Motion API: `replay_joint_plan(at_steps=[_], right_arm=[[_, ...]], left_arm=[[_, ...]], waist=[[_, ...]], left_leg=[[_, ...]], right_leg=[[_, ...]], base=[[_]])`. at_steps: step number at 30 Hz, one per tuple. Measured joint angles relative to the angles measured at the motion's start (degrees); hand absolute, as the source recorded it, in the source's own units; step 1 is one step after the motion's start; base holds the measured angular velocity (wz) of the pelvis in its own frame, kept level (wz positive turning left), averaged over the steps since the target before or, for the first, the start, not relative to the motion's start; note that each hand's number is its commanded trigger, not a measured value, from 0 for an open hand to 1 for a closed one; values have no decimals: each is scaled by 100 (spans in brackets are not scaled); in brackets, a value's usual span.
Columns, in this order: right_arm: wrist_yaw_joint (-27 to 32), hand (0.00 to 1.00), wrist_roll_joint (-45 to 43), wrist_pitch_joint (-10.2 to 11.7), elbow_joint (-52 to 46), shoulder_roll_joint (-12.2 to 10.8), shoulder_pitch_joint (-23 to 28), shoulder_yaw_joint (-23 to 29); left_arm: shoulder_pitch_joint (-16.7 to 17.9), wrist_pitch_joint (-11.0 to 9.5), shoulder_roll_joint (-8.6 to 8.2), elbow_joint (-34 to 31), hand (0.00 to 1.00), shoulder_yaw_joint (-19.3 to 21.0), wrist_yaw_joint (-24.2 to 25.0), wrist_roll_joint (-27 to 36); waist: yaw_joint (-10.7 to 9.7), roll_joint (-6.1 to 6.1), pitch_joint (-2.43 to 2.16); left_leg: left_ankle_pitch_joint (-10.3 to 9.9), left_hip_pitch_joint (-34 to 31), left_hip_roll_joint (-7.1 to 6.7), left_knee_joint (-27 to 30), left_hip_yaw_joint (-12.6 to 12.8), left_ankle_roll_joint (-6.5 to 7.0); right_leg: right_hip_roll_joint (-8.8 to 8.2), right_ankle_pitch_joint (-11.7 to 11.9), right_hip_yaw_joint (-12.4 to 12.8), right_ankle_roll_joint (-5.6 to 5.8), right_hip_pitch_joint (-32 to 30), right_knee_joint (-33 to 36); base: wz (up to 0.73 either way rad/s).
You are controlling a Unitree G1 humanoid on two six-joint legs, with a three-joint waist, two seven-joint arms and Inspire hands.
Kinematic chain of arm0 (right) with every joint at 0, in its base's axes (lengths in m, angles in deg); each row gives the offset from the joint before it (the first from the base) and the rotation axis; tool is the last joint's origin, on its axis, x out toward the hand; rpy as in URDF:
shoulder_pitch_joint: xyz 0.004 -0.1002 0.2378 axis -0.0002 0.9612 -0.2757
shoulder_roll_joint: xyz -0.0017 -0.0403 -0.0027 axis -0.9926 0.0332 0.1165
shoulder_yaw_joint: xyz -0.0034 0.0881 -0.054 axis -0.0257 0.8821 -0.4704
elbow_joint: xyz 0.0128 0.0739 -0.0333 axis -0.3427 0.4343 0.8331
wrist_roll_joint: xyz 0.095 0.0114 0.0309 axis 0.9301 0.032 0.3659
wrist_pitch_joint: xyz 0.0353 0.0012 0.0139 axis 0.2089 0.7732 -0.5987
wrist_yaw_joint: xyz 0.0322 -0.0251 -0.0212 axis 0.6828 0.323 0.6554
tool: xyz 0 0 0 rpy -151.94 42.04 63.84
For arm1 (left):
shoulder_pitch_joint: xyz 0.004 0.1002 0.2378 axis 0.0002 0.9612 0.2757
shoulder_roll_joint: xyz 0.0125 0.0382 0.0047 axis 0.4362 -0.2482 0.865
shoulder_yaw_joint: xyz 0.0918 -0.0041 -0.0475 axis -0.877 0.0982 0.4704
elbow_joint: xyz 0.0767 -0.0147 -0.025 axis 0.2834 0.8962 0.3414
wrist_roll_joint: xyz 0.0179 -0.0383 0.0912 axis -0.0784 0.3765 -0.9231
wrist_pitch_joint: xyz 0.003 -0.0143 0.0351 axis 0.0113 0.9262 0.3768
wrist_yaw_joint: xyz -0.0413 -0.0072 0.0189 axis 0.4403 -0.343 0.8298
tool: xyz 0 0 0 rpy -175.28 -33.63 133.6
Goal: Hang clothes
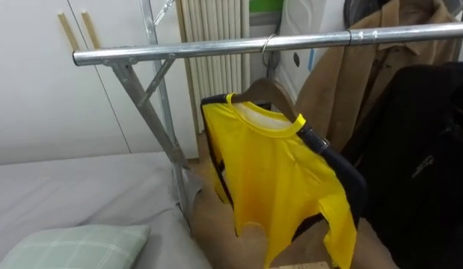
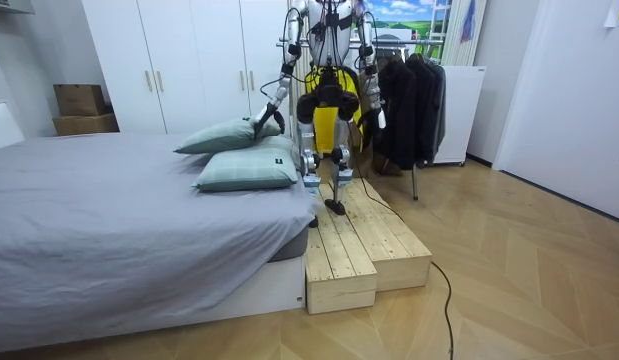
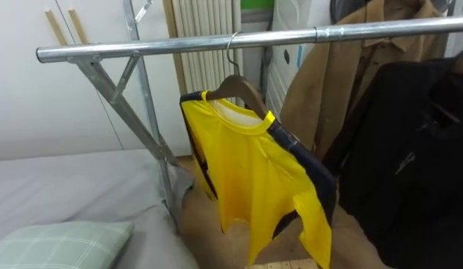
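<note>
Yellow cloth marks the task's thing: the yellow shirt (image 1: 280, 175) is on a wooden hanger (image 1: 261, 91), and the hanger's hook is over the metal rail (image 1: 216, 49), roughly midway along the stretch of rail that shows. The shirt hangs below the rail, turned at an angle to it. One shoulder sits lower than the other, and a dark part shows behind the yellow front. Further along the rail, away from its free end, hang a brown coat (image 1: 343, 90) and a black garment (image 1: 425, 149), both near the shirt. Below the rail's free end lies the bed (image 1: 66, 187) with a checked pillow (image 1: 74, 245).

In the room view the robot stands on a wooden platform (image 2: 359, 250) facing the rail. Its left hand (image 2: 261, 122) and right hand (image 2: 377, 118) are low at its sides, well below the rail and apart from the shirt. Whether either hand is spread or closed I cannot tell.

By how things lie, this piece looks hung. The main risk is the skew, as the cloth could slide off the lower end of the hanger if the rail is knocked. An arm raised close under the rail could also catch the hem or sleeve and drag the hook along or off. A step back on the platform calls for care at its edge.
</note>
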Motion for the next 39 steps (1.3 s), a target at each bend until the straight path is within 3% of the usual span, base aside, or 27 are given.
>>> replay_joint_plan(at_steps=[7,15,29,39], right_arm=[[-140,0,-674,-267,66,12,-210,-8],[-141,0,-984,-266,2,4,-378,-25],[-82,0,-927,-256,-25,-57,-420,-48],[-125,0,-956,-125,-30,-111,-489,-64]], left_arm=[[-124,8,49,205,0,-9,453,92],[-150,10,121,216,0,-242,819,660],[-297,15,153,405,0,-276,973,682],[-319,14,168,426,0,-276,977,672]], waist=[[11,-76,23],[16,-51,16],[20,-51,13],[25,-72,25]], left_leg=[[1,16,-16,7,-12,2],[-5,16,-19,-1,-35,13],[-13,9,-17,-45,-63,26],[-12,7,-16,-42,-104,25]], right_leg=[[-19,-6,-11,6,11,25],[-24,-3,-28,11,28,-20],[-30,-25,-63,20,14,-45],[-33,-50,-83,11,18,-35]], base=[[1],[1],[1],[1]])
